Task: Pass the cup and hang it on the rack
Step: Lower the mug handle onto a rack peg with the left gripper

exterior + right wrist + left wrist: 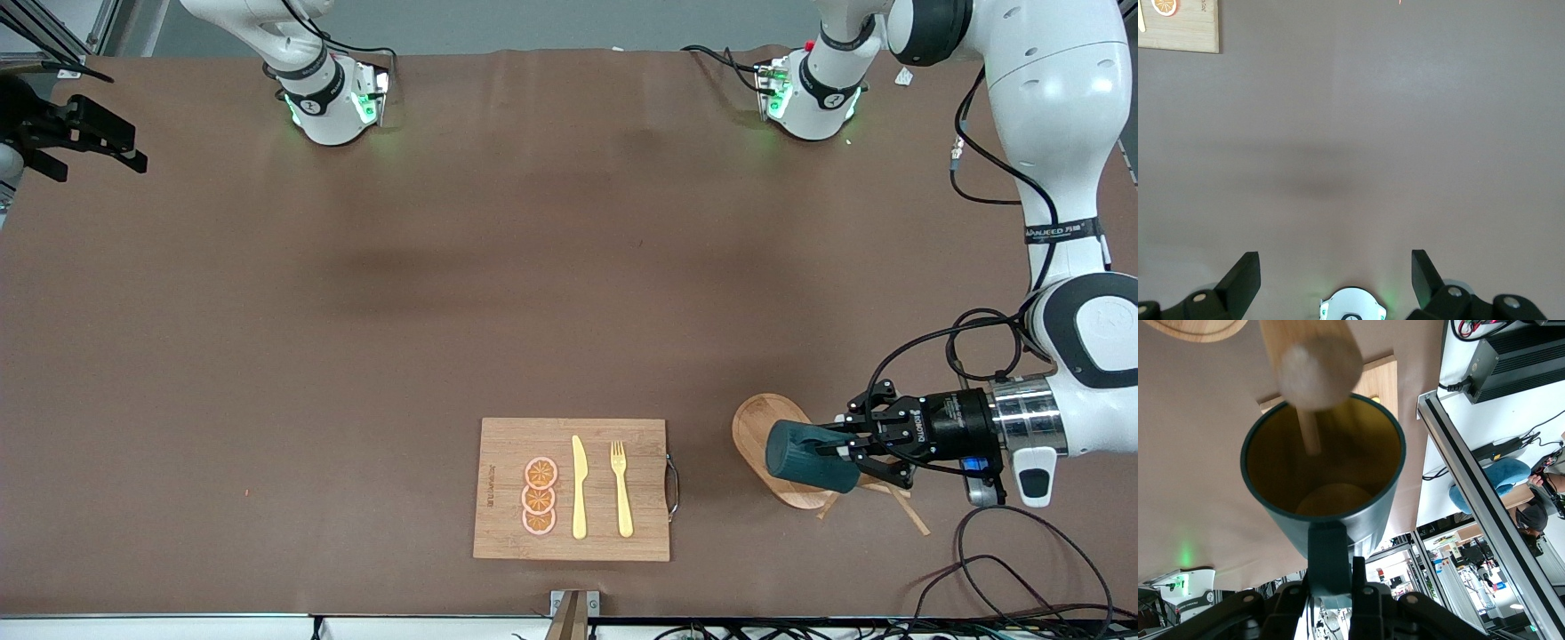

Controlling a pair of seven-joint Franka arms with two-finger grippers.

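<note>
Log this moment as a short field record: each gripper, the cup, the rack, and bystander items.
left gripper: shut on the cup's handle, over the rack
cup: tipped on its side, in the air, a rack peg tip at its mouth
rack: toward the left arm's end
right gripper: open, waiting, over bare table
cutting board: carries orange slices, knife, fork

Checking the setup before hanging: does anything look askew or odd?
Nothing stands out. The left gripper holds the cup by its handle, on its side over the rack; the right gripper waits open.
</note>
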